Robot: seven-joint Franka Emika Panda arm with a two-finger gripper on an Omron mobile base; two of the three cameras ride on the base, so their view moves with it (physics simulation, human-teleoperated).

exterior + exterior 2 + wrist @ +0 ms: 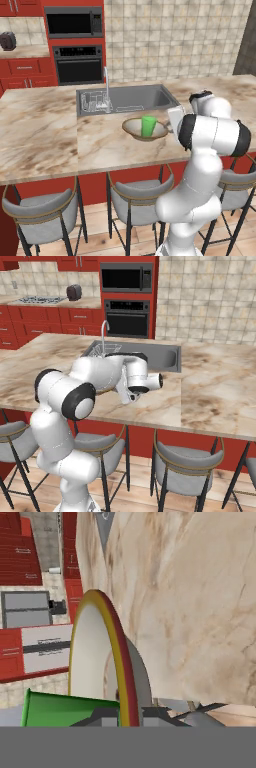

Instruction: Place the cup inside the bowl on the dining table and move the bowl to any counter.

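I've got the claw [131,714] pinching the bowl [145,129] by its right rim, fingers pressed together on the edge; hand view shows the brown-gold rim running straight down between the tips. Cup [148,126] stands upright inside the bowl, green wall visible in hand view too. Bowl is on the desk [45,135], just near of the sink [125,97] and right of the faucet [106,87]. The bowl is resting on the desk, not tipped. Stools [137,197] line the near edge.
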